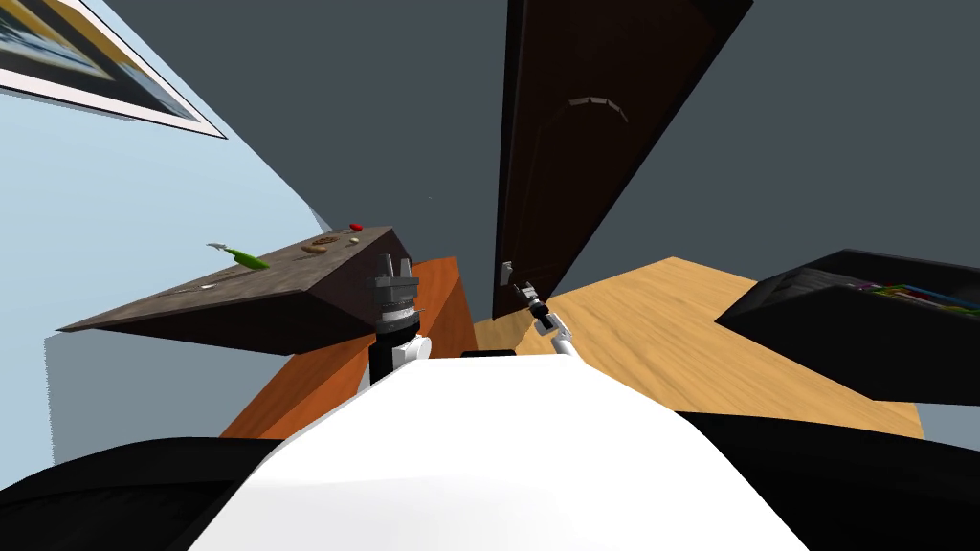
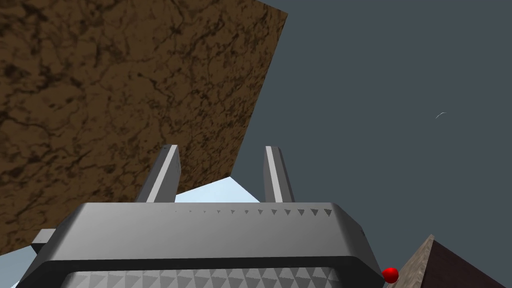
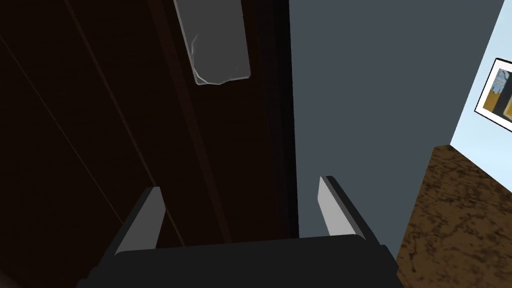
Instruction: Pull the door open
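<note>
Two arms are out in front of the robot, and the right one is at the door [image 1: 574,143]. That door is a tall, very dark brown leaf set in a grey wall [image 1: 383,115], straight ahead of the robot. Low on its near edge sits a pale grey handle plate [image 1: 506,273]. The right gripper [image 1: 526,290] is reached out just beside that plate, a little lower and toward the door's face.

Seen from the hand itself, the right gripper [image 3: 239,187] has its two blades spread wide with nothing between them. One of the fingers [image 3: 150,215] lies over the dark door panel and the other over the grey wall, so the door's edge runs up between them. The handle plate [image 3: 217,45] lies ahead of the tips, apart from both.

The left gripper [image 1: 397,263] points upward in front of the corner of a counter [image 1: 239,287] with a dark brown mottled top. Its blades are parted too and hold nothing; from that wrist the left gripper [image 2: 222,150] has a brown mottled surface behind one finger.

On the counter lie a green object [image 1: 251,259] and, near the far corner, a small red object [image 1: 356,227]. Pale wooden floor [image 1: 670,325] stretches to the robot's right of the door
</note>
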Available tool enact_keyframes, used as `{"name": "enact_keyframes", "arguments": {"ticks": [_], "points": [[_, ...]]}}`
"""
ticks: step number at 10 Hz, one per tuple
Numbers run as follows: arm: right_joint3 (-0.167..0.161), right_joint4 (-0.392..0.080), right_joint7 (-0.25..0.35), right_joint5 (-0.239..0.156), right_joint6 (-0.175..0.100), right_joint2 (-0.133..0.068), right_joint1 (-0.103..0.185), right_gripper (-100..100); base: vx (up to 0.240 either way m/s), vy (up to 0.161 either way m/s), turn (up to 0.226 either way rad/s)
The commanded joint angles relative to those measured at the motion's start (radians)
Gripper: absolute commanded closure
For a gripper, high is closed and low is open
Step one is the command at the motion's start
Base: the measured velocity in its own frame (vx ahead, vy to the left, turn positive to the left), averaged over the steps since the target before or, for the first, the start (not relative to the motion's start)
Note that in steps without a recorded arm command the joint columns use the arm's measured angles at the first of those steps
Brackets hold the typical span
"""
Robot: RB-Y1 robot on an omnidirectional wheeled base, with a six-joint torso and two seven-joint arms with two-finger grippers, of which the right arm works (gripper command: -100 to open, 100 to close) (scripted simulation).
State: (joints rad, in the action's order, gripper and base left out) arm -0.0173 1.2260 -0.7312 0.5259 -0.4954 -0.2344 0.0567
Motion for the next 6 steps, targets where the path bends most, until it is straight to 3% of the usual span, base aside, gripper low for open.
{"name": "enact_keyframes", "arguments": {"ticks": [1,5,6], "points": [[-0.002,-0.029,-0.017,0.014,0.004,-0.008,0.013,-100,0.084,-0.005,0.006],[-0.005,-0.097,-0.054,0.041,0.006,-0.021,0.045,-100,0.075,0.003,0.004],[-0.006,-0.081,-0.044,0.037,0.010,-0.021,0.038,-100,0.040,0.001,0.002]]}}
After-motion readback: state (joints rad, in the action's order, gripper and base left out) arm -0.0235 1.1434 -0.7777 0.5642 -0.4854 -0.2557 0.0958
